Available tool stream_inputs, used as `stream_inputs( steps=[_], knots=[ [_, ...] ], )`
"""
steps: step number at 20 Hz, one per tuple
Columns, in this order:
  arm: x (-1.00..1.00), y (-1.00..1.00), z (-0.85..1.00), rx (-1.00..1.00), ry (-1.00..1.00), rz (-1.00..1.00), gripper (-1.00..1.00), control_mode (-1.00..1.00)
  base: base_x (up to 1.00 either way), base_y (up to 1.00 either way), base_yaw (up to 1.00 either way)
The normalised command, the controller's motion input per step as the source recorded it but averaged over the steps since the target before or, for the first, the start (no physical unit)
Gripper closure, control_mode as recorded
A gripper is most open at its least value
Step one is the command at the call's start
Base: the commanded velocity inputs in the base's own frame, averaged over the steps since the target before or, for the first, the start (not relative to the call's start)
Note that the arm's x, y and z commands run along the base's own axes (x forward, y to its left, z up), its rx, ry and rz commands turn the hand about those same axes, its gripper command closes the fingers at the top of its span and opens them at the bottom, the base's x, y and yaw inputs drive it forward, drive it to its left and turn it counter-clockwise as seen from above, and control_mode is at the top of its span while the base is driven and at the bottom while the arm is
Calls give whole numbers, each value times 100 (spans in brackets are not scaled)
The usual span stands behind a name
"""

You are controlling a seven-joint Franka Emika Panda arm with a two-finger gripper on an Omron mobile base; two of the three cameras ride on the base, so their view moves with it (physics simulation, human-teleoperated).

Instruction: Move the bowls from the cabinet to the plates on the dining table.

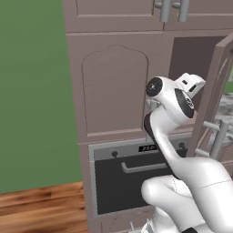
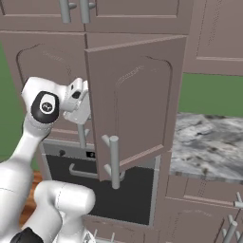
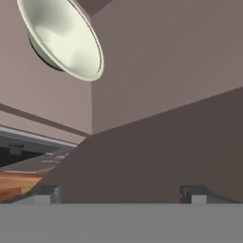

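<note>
- One bowl, the pale cream-green one, shows in the hand view at the upper left, seen tilted so its glossy inside faces the camera; it sits inside the cabinet against the mauve-brown inner walls.
- The bowl lies well ahead of the gripper and off to the upper left of it in that rolled view, apart from both fingertips and not between them.
- The gripper is released, its two dark tips standing wide apart at the bottom of the hand view with nothing between them; it holds nothing.
- A flat mauve-brown surface of the cabinet interior runs between the fingertips and the bowl.
- In the left base view the hand reaches into the dark open compartment of the cabinet, beside the closed arched-panel door.
- In the right base view the open cabinet door swings out toward the camera and hides the front of the hand; a grey bar handle hangs near its lower edge.
- Below the compartment sits a dark oven front with a curved handle.
- To the right, a grey-and-white veined marble top stretches past the open door.
- A green wall and wooden floor lie to the left of the cabinet.
</note>
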Motion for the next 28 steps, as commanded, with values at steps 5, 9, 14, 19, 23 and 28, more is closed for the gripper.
stream_inputs(
  steps=[5,9,14,19,23,28],
  knots=[
    [-60,-17,0,0,0,0,-100,-100,0,0,0],
    [-89,-18,0,-1,-4,0,-100,-100,0,0,0],
    [-69,-41,0,-2,-6,0,-100,-100,0,0,0],
    [-18,-93,1,-8,-10,0,-100,-100,0,0,0],
    [-9,-100,0,-6,-11,0,-100,-100,0,0,0],
    [-1,-99,0,-5,-10,0,-100,-100,0,0,0]
  ],
)
